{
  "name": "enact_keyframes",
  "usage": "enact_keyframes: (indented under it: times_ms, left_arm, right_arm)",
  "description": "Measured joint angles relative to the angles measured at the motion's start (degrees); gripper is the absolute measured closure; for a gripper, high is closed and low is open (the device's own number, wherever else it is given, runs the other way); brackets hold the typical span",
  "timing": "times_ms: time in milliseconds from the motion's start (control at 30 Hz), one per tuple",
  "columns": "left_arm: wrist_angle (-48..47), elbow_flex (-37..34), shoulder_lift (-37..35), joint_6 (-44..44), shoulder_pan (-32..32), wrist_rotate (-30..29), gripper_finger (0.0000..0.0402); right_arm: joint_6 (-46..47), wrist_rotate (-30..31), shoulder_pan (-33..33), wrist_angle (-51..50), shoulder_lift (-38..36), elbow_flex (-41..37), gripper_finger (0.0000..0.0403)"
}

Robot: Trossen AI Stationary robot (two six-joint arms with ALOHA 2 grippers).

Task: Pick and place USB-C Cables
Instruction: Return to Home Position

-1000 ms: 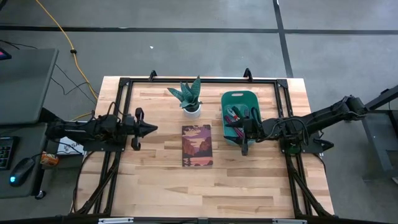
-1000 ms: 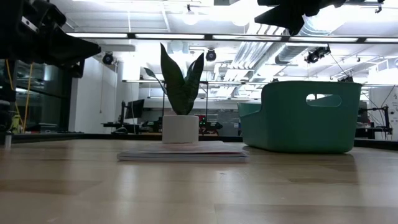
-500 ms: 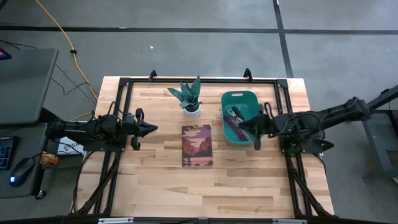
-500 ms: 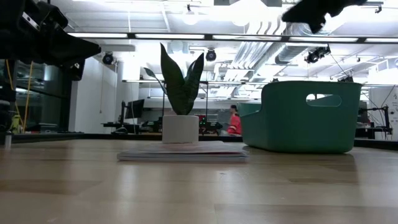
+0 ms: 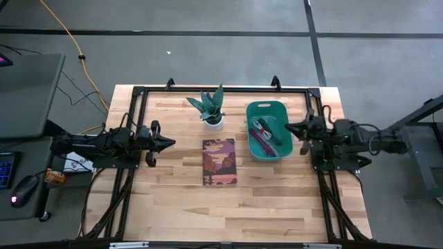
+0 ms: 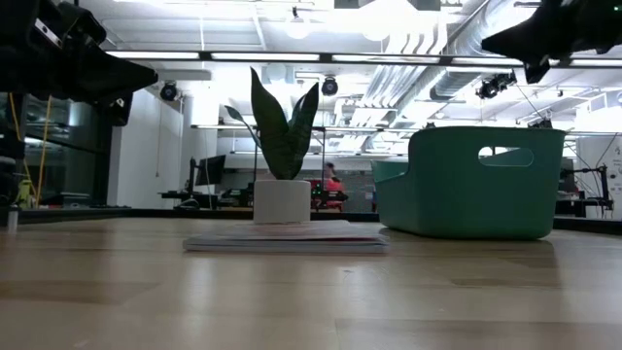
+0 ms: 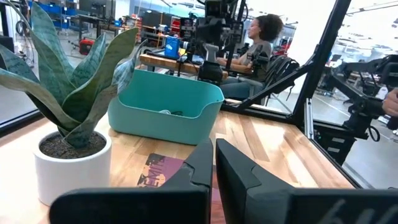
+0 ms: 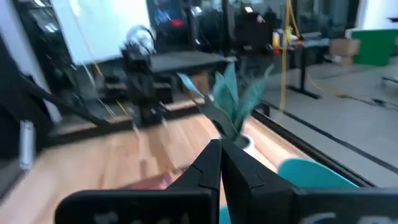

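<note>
Lying in the green bin [image 5: 266,104] near the table's [image 5: 277,200] far-right corner, the USB-C cables [image 5: 263,133] seem all placed; right gripper [image 5: 289,127] beside it and left gripper [image 5: 170,142] opposite are closed, empty.

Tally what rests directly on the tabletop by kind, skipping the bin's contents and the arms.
Green bin: 1
Potted plant: 1
Notebook: 1
Total: 3
</note>
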Motion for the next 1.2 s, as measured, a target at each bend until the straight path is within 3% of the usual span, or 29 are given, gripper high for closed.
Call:
enact_keyframes:
  times_ms: [133, 333, 433, 733, 1200]
  left_arm:
    - [0.0, 0.0, 0.0, 0.0, 0.0, 0.0, 0.0401]
    - [0.0, 0.0, 0.0, 0.0, 0.0, 0.0, 0.0401]
    - [0.0, 0.0, 0.0, 0.0, 0.0, 0.0, 0.0401]
    - [0.0, 0.0, 0.0, 0.0, 0.0, 0.0, 0.0401]
    - [0.0, 0.0, 0.0, 0.0, 0.0, 0.0, 0.0401]
  right_arm:
    - [0.7, -7.3, -4.5, 2.2, -5.2, -3.7, 0.0402]
    - [1.2, -14.1, -7.1, 16.2, -6.3, -14.4, 0.0402]
    - [1.2, -14.2, -7.2, 21.6, -6.3, -19.2, 0.0403]
    - [1.3, -12.0, -7.0, 11.8, -6.1, -19.1, 0.0403]
    - [2.9, -11.5, -7.0, 11.9, -4.7, -19.1, 0.0403]
